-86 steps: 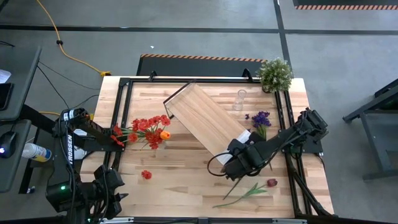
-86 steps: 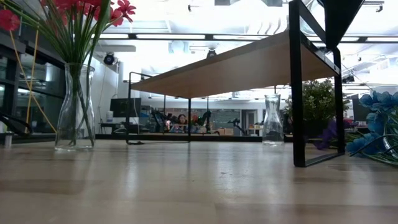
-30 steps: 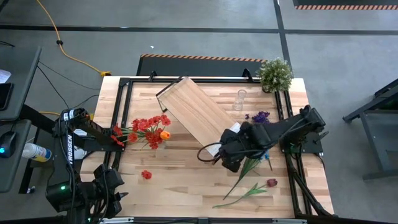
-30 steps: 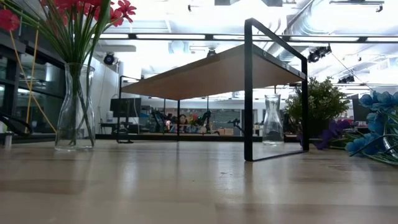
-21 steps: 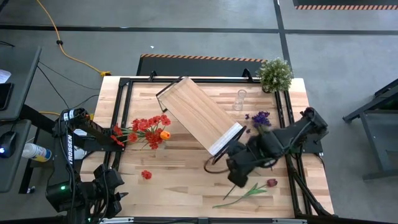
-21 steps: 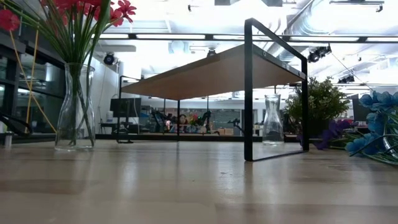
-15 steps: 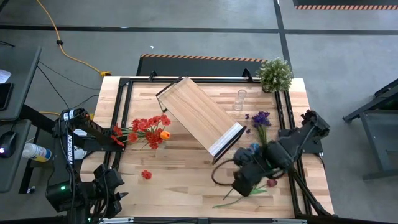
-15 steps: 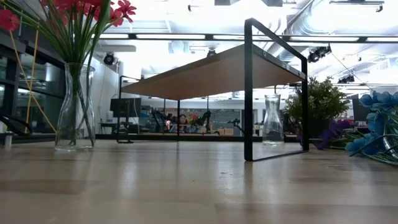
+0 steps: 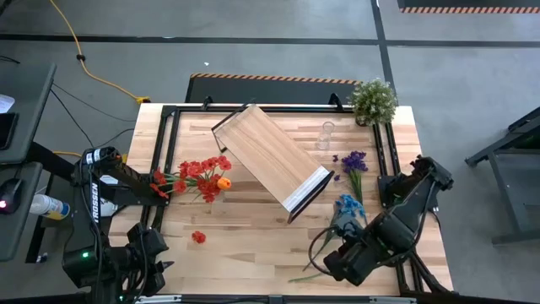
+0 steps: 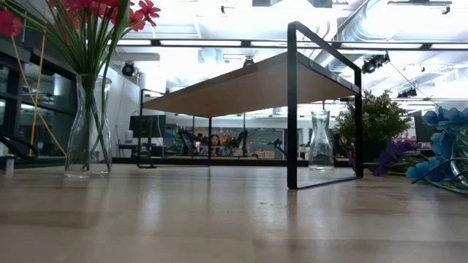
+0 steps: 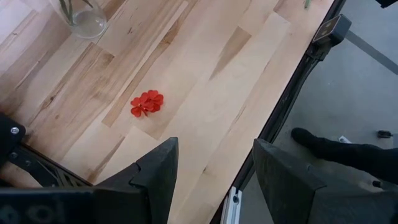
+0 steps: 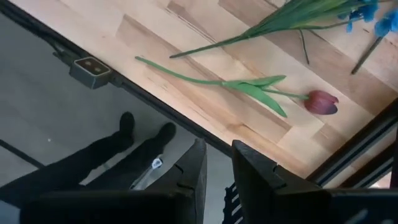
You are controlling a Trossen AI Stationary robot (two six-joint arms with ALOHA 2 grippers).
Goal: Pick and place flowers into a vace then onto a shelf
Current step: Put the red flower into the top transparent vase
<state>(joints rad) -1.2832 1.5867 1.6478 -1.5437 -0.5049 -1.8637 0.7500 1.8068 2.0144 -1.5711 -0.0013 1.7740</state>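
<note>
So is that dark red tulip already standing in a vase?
No, the dark red tulip lies flat on the wooden table near its edge, with no vase around it.

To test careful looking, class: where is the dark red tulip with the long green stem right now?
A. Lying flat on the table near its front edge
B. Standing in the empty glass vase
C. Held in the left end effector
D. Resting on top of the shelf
A: the right wrist view shows the dark red tulip lying flat on the bare table beside its edge, gripped by nothing.
</note>
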